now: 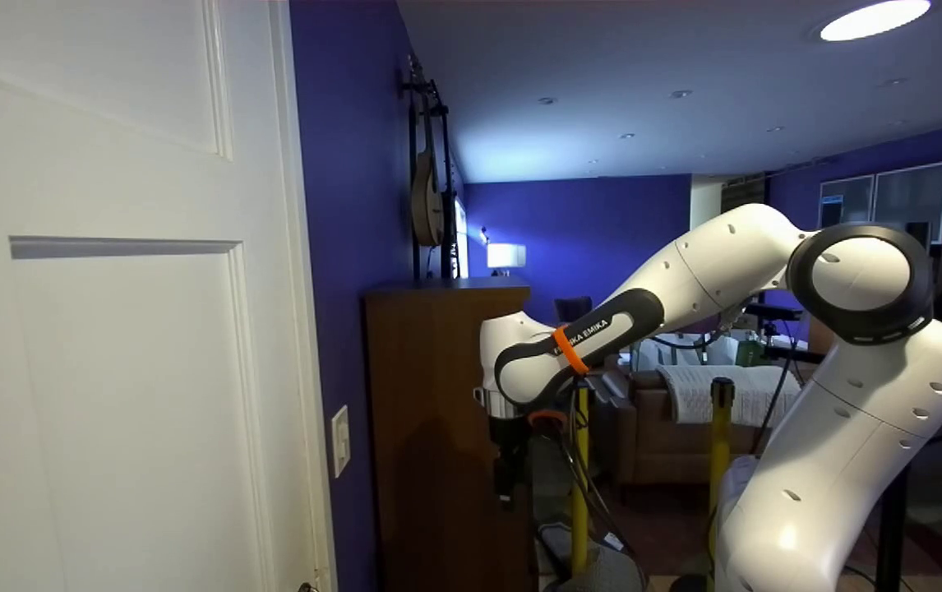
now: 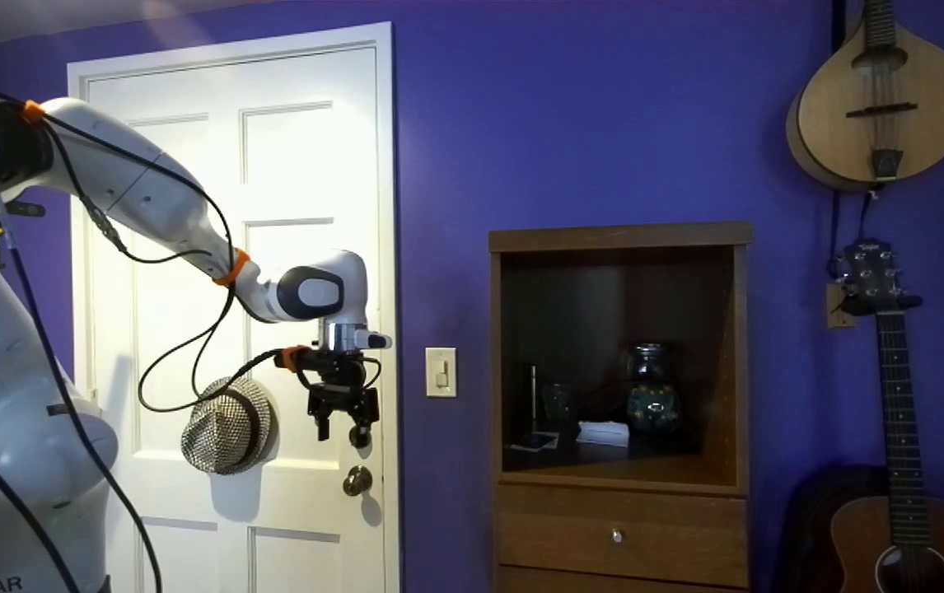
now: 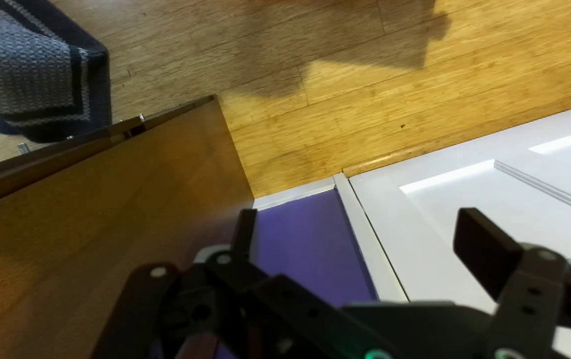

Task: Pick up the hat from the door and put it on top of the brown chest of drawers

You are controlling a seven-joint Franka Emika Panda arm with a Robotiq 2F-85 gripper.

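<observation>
In an exterior view, arm (image 1: 701,267) before the chest (image 1: 430,370), door (image 1: 126,411) at left, in an exterior view, hat (image 2: 225,428) hung on the door, left of the gripper (image 2: 342,433), in the wrist view, its fingers (image 3: 487,249) spread wide.

White arm (image 1: 713,267) arched, wrist (image 2: 344,288) turned downward, black claw (image 2: 342,428) pointing down, fingers (image 3: 485,249) spread wide

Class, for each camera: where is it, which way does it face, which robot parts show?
An exterior view: set back, facing door, hat and brown chest; arm and gripper show.
An exterior view: near the door, looking along the purple wall; same parts.
Wrist view: on the arm, looking down at the floor; gripper fingers show.
Both exterior views share door and brown chest.
</observation>
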